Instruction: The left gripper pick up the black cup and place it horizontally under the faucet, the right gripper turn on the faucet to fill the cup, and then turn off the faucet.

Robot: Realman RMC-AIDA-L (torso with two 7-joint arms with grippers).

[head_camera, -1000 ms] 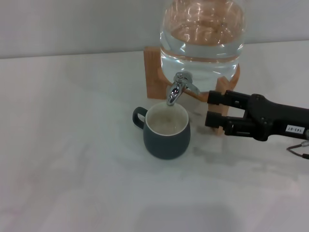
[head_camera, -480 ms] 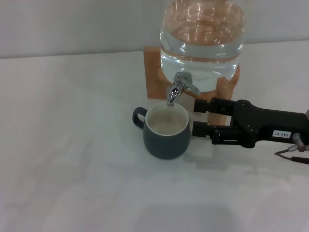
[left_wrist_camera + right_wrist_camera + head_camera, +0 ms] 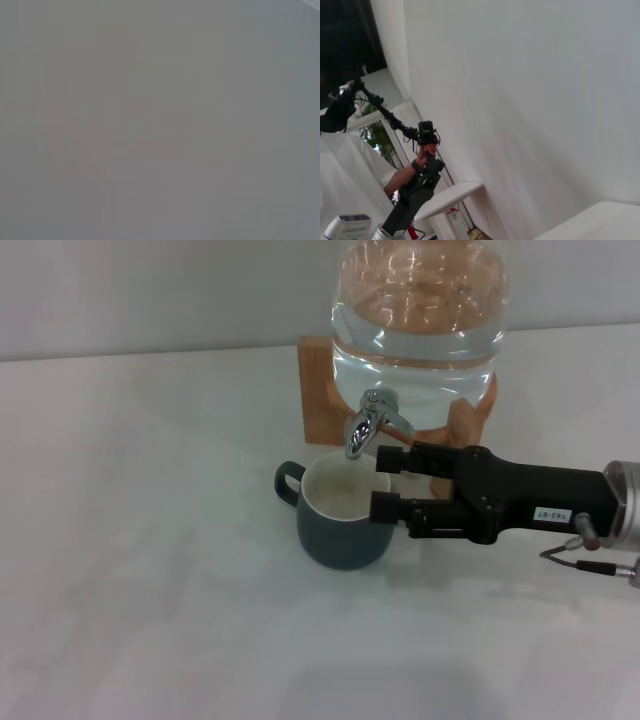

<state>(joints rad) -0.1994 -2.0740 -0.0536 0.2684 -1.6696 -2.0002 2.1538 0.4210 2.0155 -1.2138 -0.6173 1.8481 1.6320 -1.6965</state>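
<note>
The black cup (image 3: 335,540) stands upright on the white table, its cream inside facing up and its loop handle to the left. It sits directly below the chrome faucet (image 3: 371,426) of the large clear glass jar (image 3: 420,325). My right gripper (image 3: 388,483) reaches in from the right and is open. One black finger lies just under the faucet's lever and the other over the cup's right rim. The left gripper is out of view, and the left wrist view shows only a blank grey surface.
The jar rests on a wooden stand (image 3: 318,400) at the back of the white table (image 3: 150,570). A pale wall rises behind it. In the right wrist view, a person's hand (image 3: 421,156) holds a black device far off beside a wall.
My right gripper has moved left across the table, from beside the wooden stand to the cup's right rim under the faucet. The cup and the faucet have not moved.
</note>
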